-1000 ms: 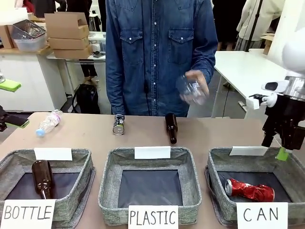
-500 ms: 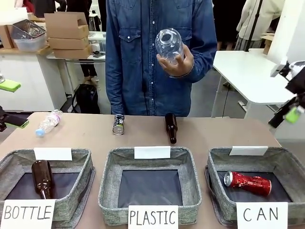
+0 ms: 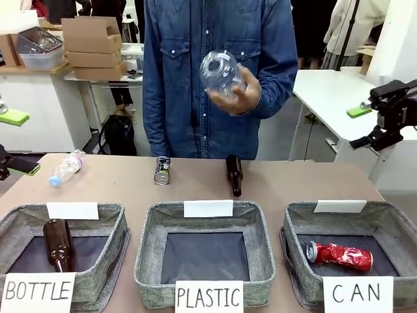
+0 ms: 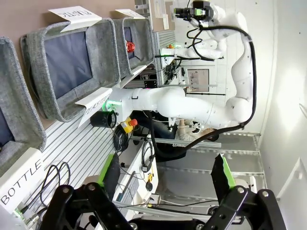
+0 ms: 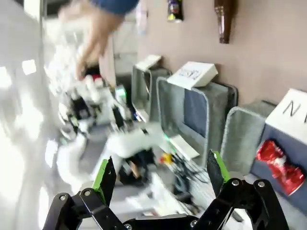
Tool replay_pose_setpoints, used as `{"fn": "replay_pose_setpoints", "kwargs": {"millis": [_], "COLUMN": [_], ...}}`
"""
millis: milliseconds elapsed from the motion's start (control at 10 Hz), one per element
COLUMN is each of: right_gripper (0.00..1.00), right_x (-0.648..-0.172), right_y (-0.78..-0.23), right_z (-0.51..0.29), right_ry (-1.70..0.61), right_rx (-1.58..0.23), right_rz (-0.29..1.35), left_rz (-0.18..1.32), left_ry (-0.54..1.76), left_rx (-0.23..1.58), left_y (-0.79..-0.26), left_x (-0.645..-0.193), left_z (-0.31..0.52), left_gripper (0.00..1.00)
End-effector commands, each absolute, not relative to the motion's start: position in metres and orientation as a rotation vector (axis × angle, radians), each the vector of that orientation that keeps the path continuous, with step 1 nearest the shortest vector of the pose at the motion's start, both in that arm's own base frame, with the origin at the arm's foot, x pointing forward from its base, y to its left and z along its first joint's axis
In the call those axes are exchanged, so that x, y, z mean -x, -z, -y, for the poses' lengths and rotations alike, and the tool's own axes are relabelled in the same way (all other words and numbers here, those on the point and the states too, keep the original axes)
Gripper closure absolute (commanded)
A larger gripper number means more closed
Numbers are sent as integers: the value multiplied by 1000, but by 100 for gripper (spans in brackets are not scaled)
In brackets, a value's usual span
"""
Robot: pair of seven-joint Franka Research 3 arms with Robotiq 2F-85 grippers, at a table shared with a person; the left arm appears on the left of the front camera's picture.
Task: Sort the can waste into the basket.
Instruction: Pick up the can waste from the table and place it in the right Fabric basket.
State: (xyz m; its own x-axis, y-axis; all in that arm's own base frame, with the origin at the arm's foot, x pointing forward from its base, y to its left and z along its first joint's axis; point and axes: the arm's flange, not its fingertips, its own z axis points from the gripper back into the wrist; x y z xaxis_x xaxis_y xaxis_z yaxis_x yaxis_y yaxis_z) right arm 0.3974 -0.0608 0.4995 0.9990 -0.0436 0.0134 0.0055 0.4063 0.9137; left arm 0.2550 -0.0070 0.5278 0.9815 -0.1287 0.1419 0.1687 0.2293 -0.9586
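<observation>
- The right gripper [image 3: 357,127] hung in the air off the counter's [image 3: 293,179] right edge, jaws spread wide and holding nothing; its own wrist view [image 5: 161,167] showed the same gap.
- The left gripper [image 3: 16,142] sat at the counter's left edge, also spread and empty [image 4: 167,167].
- The red can [image 3: 339,255] lay on its side in the CAN basket [image 3: 391,215], below the right gripper and apart from it.
- The dark can [image 3: 161,170] lay on the counter between the two grippers, lower than both and well left of the right one.
- A person's hand [image 3: 241,94] held a clear plastic bottle [image 3: 220,70] up, left of the right gripper.
- The right wrist view was blurred; the red shape [image 5: 280,165] ahead of the right gripper was probably the same can.
</observation>
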Motion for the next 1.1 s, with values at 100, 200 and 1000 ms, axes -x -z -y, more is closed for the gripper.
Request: {"fn": "replay_pose_setpoints", "kwargs": {"millis": [100, 200, 1000], "right_gripper": [0, 0, 0], "right_x": [-345, -375, -375], "right_y": [-506, -498, -498], "right_z": [62, 68, 68], "right_ry": [612, 194, 194], "right_rx": [-1444, -1207, -1207], "right_rz": [104, 20, 20], "left_rz": [22, 22, 22], "left_ry": [206, 206, 206], "left_rx": [1324, 1324, 1324], "left_y": [-527, -527, -527], "left_x": [-251, -251, -251], "left_z": [6, 6, 6], "left_gripper": [0, 0, 0]}}
